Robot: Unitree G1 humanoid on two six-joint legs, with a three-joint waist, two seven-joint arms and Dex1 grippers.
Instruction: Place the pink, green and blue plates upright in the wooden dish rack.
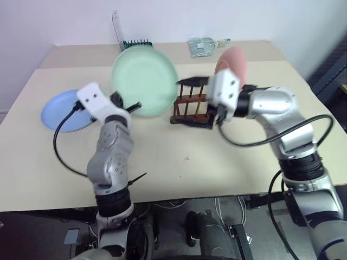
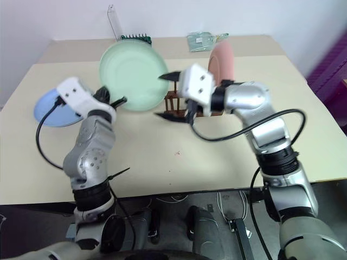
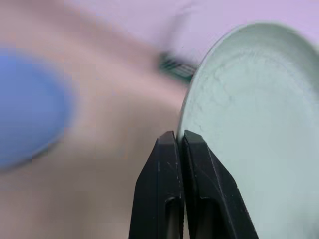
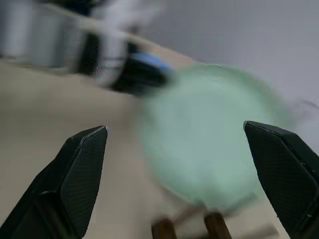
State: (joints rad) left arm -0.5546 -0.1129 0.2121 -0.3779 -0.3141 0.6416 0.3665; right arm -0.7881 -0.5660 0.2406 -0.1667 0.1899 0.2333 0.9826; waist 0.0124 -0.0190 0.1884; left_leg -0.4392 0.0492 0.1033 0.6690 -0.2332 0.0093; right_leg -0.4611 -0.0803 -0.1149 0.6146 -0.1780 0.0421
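My left gripper (image 3: 179,135) is shut on the rim of the green plate (image 1: 144,81) and holds it upright above the table, just left of the wooden dish rack (image 1: 190,105). The blue plate (image 1: 65,110) lies flat on the table at the far left. Behind my right hand, the pink plate (image 1: 232,62) stands upright at the rack's right end, its base hidden. My right gripper (image 4: 184,149) is open wide in front of the rack, pointing left at the green plate (image 4: 209,144), with nothing between its fingers.
A green-based case with a clear raised lid (image 1: 135,43) and a small clear packet (image 1: 203,46) sit at the back of the table (image 1: 179,162). Black cables hang from both wrists.
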